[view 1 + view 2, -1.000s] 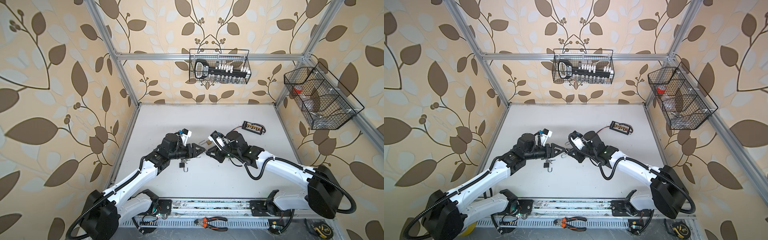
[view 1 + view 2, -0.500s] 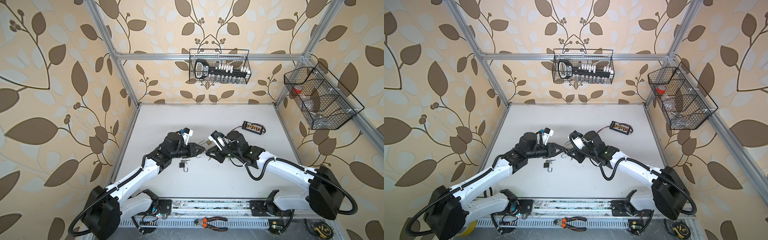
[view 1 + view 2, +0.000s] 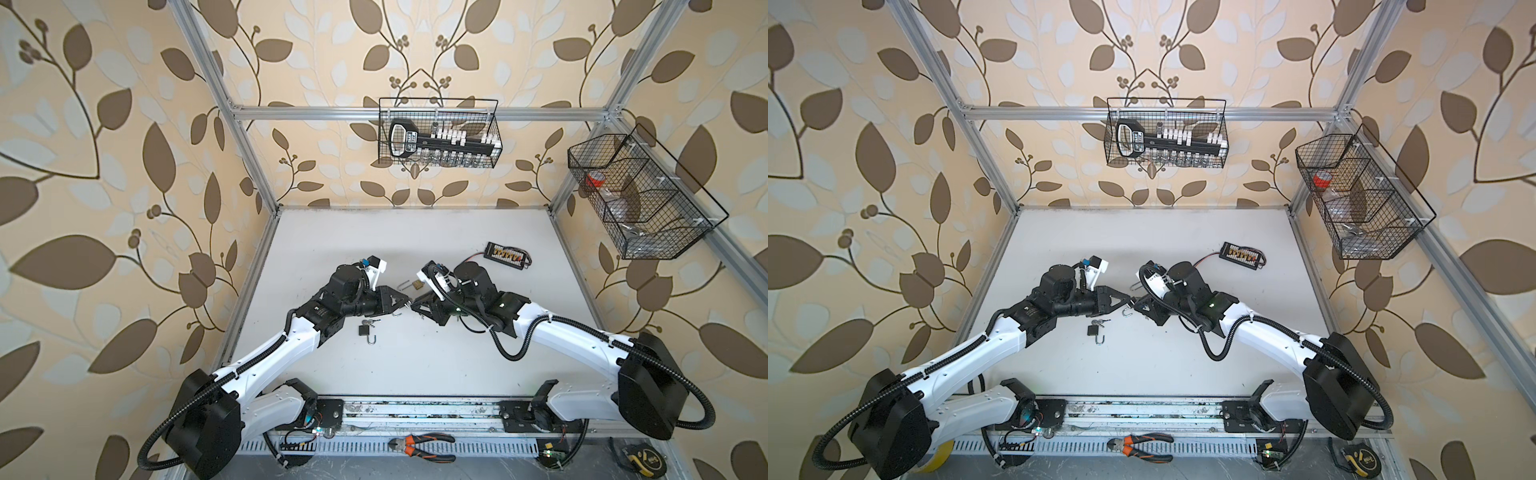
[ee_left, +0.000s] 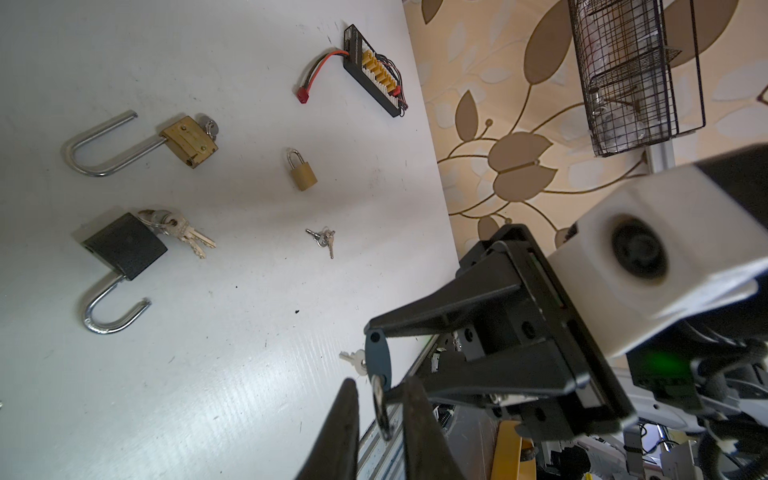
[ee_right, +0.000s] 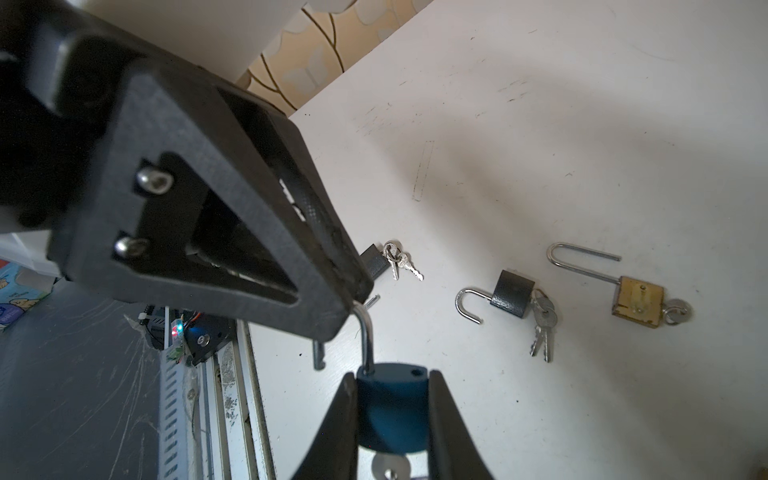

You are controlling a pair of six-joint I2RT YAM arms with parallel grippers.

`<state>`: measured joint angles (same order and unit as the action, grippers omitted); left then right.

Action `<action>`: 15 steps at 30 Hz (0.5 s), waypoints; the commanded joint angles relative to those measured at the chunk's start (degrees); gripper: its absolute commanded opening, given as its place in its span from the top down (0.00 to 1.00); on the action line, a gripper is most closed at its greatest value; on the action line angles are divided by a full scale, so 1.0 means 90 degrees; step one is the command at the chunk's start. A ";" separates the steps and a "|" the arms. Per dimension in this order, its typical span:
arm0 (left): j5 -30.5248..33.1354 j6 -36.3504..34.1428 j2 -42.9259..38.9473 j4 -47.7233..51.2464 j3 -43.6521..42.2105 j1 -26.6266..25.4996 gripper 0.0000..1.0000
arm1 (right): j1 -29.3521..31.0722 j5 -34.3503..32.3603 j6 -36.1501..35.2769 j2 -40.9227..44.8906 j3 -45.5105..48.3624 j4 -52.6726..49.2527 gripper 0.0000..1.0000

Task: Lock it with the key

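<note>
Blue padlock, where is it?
In the right wrist view the blue padlock sits clamped in the right gripper, over the middle of the table, its open shackle between the fingers of the left gripper.

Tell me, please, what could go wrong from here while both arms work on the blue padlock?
The jaws of the left gripper straddle only the thin open shackle of the blue padlock; the round steel might slip out when pressed.
The right gripper pinches the padlock body by two sides, so a push on the shackle could twist it in the jaws.
The key at the body may snag.
</note>
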<state>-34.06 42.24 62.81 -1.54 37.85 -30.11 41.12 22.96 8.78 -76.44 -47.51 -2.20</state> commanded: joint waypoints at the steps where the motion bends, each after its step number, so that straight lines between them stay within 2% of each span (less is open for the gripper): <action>1: 0.0006 -0.0113 0.0013 -0.0132 0.0302 -0.0090 0.80 | 0.0011 0.0151 0.0050 0.0173 0.0024 0.0179 1.00; 10: 0.0052 -0.0162 0.0015 -0.0031 0.0345 -0.0104 0.89 | 0.0012 0.0200 0.0089 0.0208 0.0034 0.0235 1.00; 13: 0.0149 -0.0254 -0.0042 0.0167 0.0429 -0.0108 0.96 | 0.0011 0.0147 0.0099 0.0304 0.0072 0.0260 1.00; 14: 0.0192 -0.0268 -0.0080 0.0224 0.0454 -0.0099 1.00 | 0.0006 0.0116 0.0099 0.0374 0.0106 0.0296 0.98; 15: 0.0231 -0.0269 -0.0119 0.0257 0.0480 -0.0098 1.00 | 0.0010 0.0051 0.0108 0.0452 0.0133 0.0326 0.91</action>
<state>-33.80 41.52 63.07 -0.14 39.35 -30.74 41.12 23.29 9.21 -75.33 -47.44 -1.65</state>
